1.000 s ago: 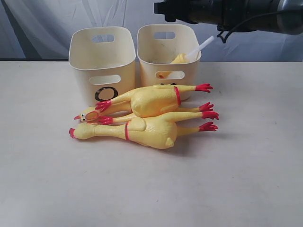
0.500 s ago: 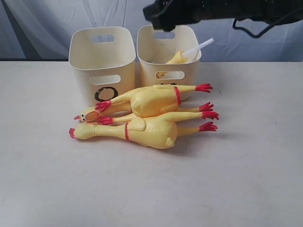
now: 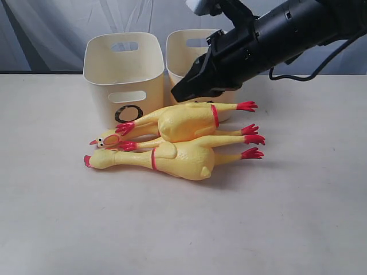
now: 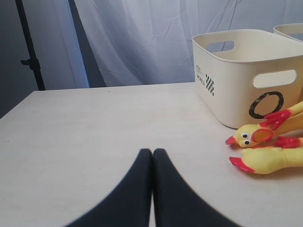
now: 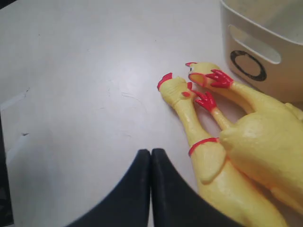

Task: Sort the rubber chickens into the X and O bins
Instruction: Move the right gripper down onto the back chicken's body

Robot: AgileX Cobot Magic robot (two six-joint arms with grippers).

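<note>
Three yellow rubber chickens lie in a pile in front of the bins, the front chicken and one behind it with heads to the left, and the rear chicken on top with its feet to the left. The O bin (image 3: pixel 123 80) stands behind them; the second cream bin (image 3: pixel 175 63) beside it is largely covered by my right arm, its mark and contents hidden. My right gripper (image 3: pixel 176 96) is shut and empty, hovering just above the rear chicken. In the right wrist view the gripper (image 5: pixel 151 152) sits beside the front chicken (image 5: pixel 189 109). My left gripper (image 4: pixel 152 152) is shut, low over the table, apart from the chicken heads (image 4: pixel 251 137).
The O bin (image 4: pixel 246 75) shows its black ring and a small chequered label. A grey curtain hangs behind the table, and a dark stand (image 4: pixel 31 47) is at the back in the left wrist view. The tabletop (image 3: pixel 172 229) extends in front of the chickens.
My right arm has come forward from above the bins to just over the rear chicken, now covering the second bin and the chicken with the white tube in it.
</note>
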